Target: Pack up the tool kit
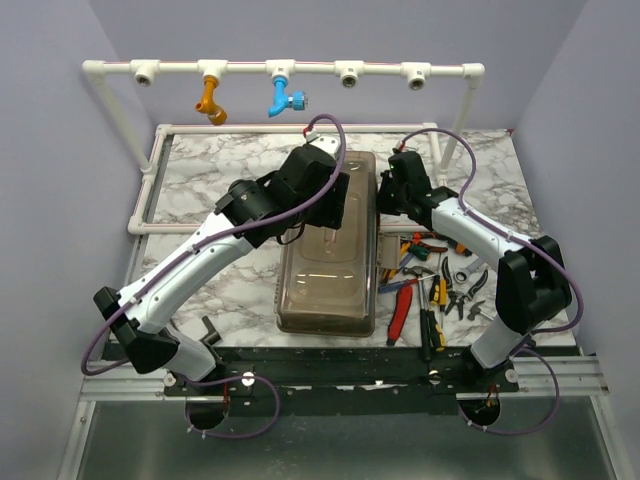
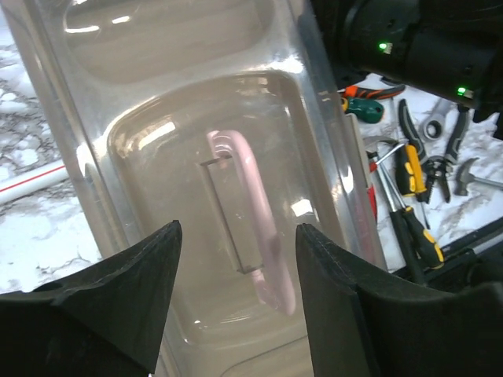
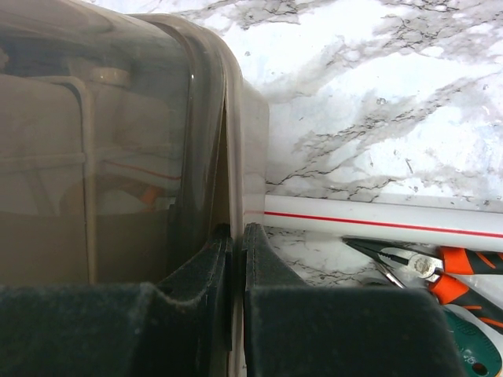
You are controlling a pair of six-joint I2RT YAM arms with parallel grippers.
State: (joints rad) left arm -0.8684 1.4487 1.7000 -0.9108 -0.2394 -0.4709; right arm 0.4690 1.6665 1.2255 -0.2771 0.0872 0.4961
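No readable text; hand tools (image 1: 438, 292) seem too small.

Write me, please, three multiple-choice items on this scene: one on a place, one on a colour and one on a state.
1. Seen from the toolbox, the loose tools lie: A to its left; B to its right; C on top.
2. Its handle is: A pink; B blue; C green.
3. The left gripper is: A shut on the handle; B shut and empty; C open above the handle.
Key: B, the top view shows them there; A, the wrist view shows pink; C, its jaws stand apart.
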